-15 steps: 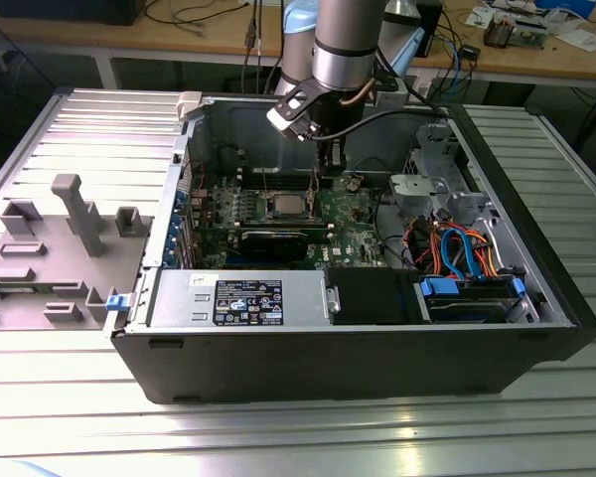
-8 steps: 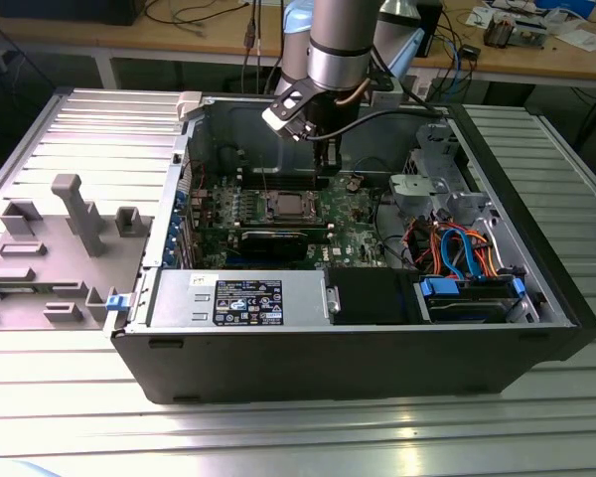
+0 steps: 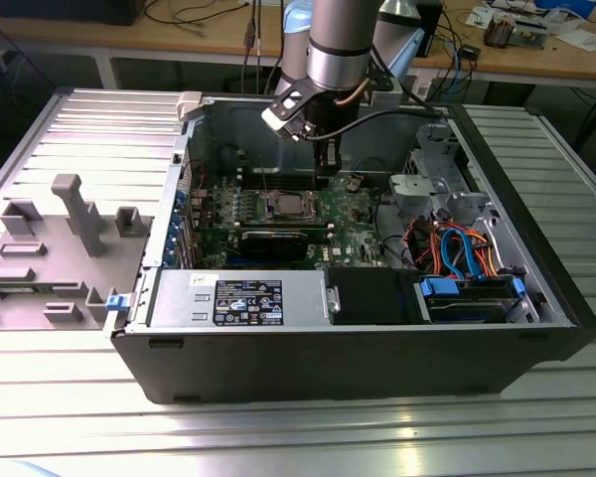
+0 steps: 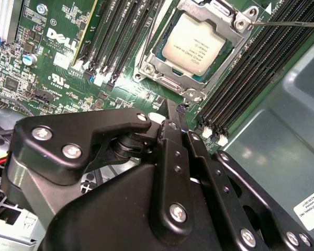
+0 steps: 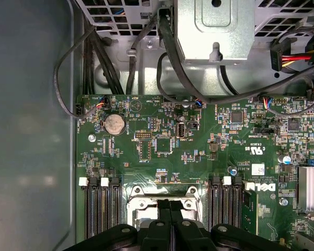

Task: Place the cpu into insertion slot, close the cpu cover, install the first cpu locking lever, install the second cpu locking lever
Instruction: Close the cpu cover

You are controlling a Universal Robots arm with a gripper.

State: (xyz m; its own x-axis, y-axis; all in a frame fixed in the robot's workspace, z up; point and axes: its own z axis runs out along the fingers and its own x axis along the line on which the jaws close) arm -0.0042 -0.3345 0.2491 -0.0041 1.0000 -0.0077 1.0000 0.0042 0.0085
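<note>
A slatted metal bench (image 3: 278, 437) carries an open black computer case (image 3: 328, 368), lying on its side; a grey moulded tray (image 3: 40, 248) sits beside it towards the exterior view's left. The arm (image 3: 338, 40) reaches down into the far part of the case over the green circuit board (image 5: 199, 151). The gripper (image 5: 170, 205) hangs above the board, just to the far side of the insertion slot (image 4: 170, 83) and slightly towards the exterior view's right. Its fingers are pressed together with nothing seen between them. The cpu cover (image 4: 227, 57) lies down flat on the slot, framing the cpu (image 4: 196, 44), which is seated inside with its pale metal top showing through the window. A thin lever rod (image 4: 288, 23) runs out from one corner of the cover; whether it is latched cannot be determined. A round coin battery (image 5: 114, 124) sits on the board, well apart from the slot.
</note>
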